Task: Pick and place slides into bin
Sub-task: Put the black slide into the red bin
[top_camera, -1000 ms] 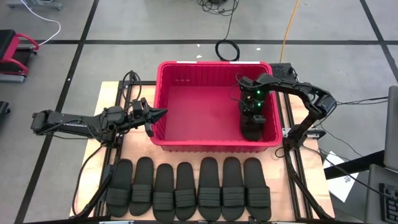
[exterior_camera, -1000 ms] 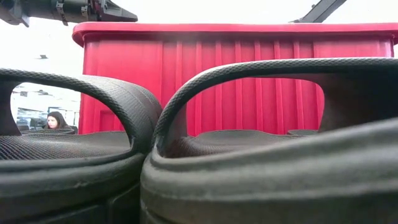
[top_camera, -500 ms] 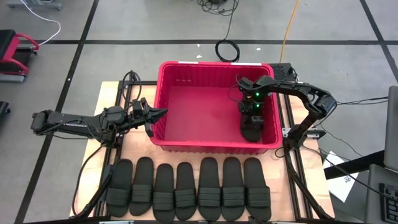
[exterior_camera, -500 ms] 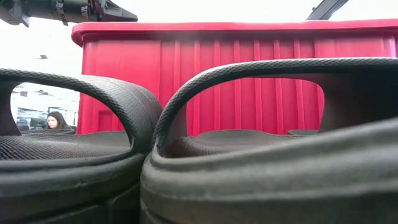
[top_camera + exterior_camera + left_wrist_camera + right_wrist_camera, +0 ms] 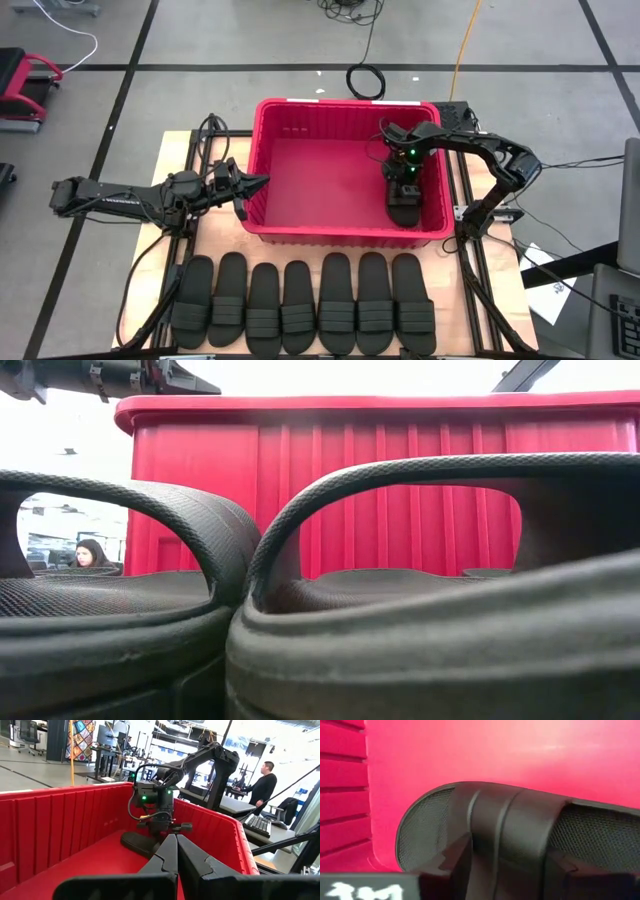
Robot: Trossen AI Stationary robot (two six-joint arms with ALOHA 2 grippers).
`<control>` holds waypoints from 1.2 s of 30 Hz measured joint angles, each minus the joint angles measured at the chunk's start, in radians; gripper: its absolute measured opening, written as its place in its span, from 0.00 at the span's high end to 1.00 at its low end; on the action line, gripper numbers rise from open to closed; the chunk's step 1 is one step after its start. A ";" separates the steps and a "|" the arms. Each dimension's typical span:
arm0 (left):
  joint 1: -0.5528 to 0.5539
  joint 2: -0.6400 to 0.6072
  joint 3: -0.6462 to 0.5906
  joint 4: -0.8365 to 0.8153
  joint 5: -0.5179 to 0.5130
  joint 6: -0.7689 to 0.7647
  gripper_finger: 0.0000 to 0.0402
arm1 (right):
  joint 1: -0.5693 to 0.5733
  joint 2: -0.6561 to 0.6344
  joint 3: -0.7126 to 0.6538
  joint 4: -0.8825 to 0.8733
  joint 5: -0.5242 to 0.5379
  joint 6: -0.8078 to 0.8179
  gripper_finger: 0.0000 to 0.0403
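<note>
One black slide (image 5: 404, 210) lies sole down on the floor of the red bin (image 5: 340, 103), close to its right wall. My right gripper (image 5: 403, 188) hangs just above it, open, with a finger on each side of the strap (image 5: 520, 815). The left wrist view shows the same gripper (image 5: 165, 826) over the slide (image 5: 137, 842). My left gripper (image 5: 262, 182) is shut, holds nothing and points at the bin's left wall at rim height. Several more slides (image 5: 300, 303) lie side by side along the table's near edge. My right gripper comes at the slide from above, pointing down, its open fingers (image 5: 457, 862) astride the strap across the sole. I cannot tell whether a finger touches the strap. The slide rests flat on the bin's floor.
The bin's floor (image 5: 320, 180) to the left of the dropped slide is bare red plastic. The row of slides fills the low view (image 5: 400, 640), with the bin's near wall (image 5: 400, 510) behind it. Cables and frame rails run along both table sides. A person stands in the room beyond.
My right gripper has moved slightly down. More of the slide now shows beneath it, lying flat on the bin's floor. My left arm has kept still.
</note>
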 joint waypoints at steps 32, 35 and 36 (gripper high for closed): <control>0.000 0.000 0.000 -0.003 0.005 0.025 1.00 | 0.006 -0.110 0.001 -0.079 0.074 0.130 0.51; 0.000 0.000 0.000 -0.003 0.005 0.025 1.00 | 0.006 -0.110 0.001 -0.081 0.077 0.136 0.51; 0.000 0.000 0.000 -0.003 0.005 0.024 1.00 | 0.006 -0.114 0.001 -0.084 0.077 0.139 0.51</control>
